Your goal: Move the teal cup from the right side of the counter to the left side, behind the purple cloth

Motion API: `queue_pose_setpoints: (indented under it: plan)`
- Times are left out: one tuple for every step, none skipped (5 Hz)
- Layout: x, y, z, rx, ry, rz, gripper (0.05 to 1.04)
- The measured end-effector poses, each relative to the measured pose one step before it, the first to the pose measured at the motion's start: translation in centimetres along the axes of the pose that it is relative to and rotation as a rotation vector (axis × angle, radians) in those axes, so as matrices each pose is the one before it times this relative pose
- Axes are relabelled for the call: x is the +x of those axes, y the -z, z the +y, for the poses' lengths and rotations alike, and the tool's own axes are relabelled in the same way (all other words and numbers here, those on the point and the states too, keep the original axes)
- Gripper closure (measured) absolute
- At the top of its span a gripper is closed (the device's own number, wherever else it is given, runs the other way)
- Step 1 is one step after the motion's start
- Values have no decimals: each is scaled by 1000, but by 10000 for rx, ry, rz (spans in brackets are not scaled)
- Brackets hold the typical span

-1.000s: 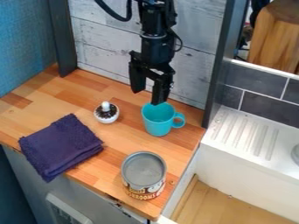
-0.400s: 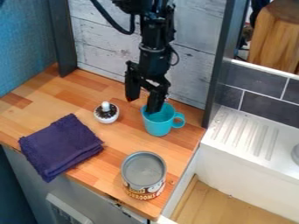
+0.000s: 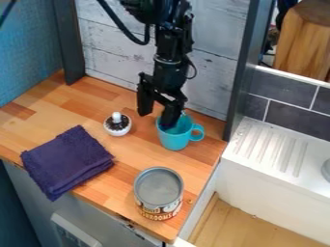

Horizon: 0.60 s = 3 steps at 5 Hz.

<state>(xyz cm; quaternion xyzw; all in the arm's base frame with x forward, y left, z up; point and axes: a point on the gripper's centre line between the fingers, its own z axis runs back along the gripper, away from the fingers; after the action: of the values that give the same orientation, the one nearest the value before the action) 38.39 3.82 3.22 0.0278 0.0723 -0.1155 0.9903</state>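
Camera view: the mug [image 3: 175,141] is placed upright at the far right of the counter [image 3: 132,157], handle to the right. The gripper [image 3: 157,117] is held above it, jaws apart, one finger inside the mug, the other outside, left. The pot [image 3: 118,132] is seen left, the cloth [image 3: 67,161] near left, the tin [image 3: 158,189] near. Step in hand is judged as straddling the wall; for a grip, even closure on it is needed.
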Motion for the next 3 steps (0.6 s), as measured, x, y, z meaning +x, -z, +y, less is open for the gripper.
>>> queue_pose_setpoints:
  plan:
    - [458,-11,-1002,-105,164,-124,292]
    - [-46,207,-569,-104,65,29,578]
    - [-152,420,-181,-45,15,50,796]
